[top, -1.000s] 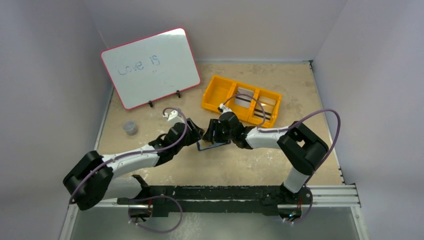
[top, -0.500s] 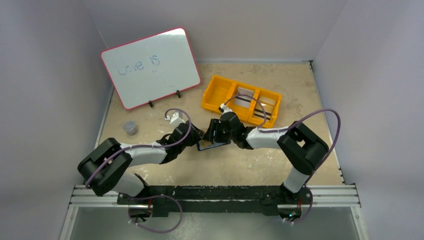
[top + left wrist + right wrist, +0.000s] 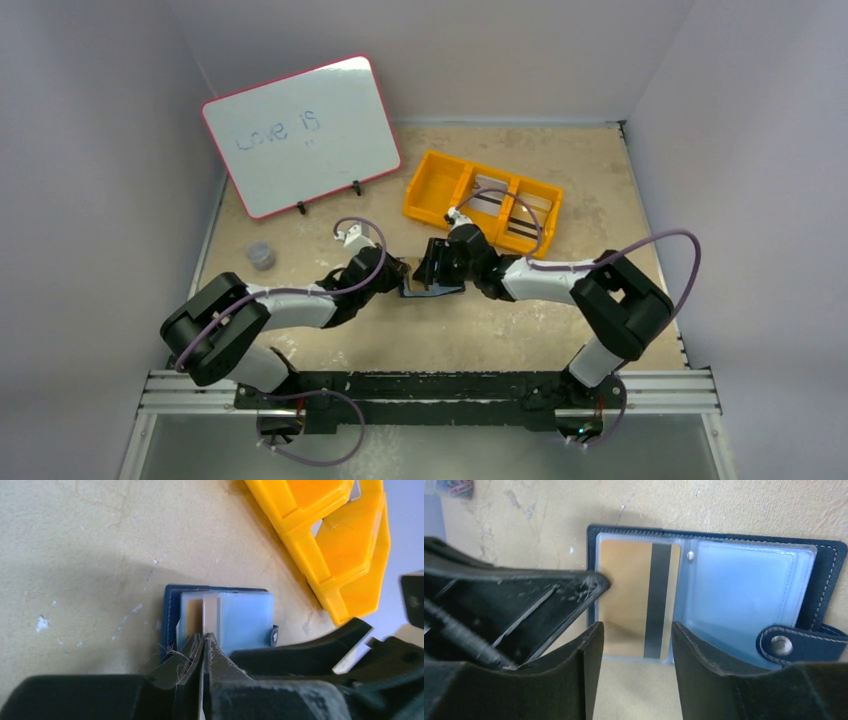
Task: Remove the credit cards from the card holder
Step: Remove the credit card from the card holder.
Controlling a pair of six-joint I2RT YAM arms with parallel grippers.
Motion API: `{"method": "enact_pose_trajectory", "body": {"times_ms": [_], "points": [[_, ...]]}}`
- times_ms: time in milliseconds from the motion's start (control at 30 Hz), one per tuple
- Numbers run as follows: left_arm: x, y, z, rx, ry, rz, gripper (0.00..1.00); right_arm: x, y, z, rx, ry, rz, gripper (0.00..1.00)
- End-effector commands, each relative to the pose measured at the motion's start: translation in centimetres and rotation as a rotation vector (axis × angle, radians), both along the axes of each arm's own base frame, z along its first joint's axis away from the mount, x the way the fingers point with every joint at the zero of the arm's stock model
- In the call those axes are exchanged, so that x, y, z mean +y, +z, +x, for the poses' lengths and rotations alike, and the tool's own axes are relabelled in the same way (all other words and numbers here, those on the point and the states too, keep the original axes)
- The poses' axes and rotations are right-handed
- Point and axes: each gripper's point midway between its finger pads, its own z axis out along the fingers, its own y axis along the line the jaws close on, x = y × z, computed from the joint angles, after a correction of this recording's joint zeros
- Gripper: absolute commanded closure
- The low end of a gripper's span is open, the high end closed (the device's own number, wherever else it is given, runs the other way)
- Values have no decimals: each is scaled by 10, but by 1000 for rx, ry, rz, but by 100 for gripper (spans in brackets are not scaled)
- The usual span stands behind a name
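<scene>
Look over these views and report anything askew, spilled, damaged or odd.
Nothing is spilled or broken. Only minor wear stands out: pale frayed fibres cling to the left gripper, shut at the edge of the card holder, and the table is scuffed with white flecks.

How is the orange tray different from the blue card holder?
The orange tray is much bigger than the blue card holder. The tray is bright orange, the holder dark blue. The tray has three open bins, while the holder lies opened flat with see-through pockets. Both hold credit cards with a dark stripe.
</scene>
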Motion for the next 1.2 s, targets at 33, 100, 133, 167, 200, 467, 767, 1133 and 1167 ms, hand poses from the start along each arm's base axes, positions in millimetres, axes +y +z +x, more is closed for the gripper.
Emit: {"method": "enact_pose_trajectory", "body": {"times_ms": [33,100,133,167,200,467,767,1133,1167], "points": [[10,-8,8,-48,-19,101,100,-6,30,2,-38,42,69,48],[8,-11,6,-51,-42,107,100,-7,30,3,-35,52,74,42],[7,-12,6,-51,-49,109,100,-6,29,3,-32,61,80,41],[6,-13,6,-52,-56,109,100,-6,27,2,-22,65,79,41],[5,-14,6,-52,-63,107,100,-6,24,2,-12,61,76,41],[-2,-20,3,-44,-104,99,98,-18,-3,14,30,34,63,58],[-18,-20,-2,-26,-202,100,86,-32,-27,18,90,-6,-16,59],[-17,-18,-4,2,-248,172,87,-32,-28,16,109,-28,18,70],[-20,-17,-6,2,-268,171,95,-32,-28,15,110,-30,25,70]]}}
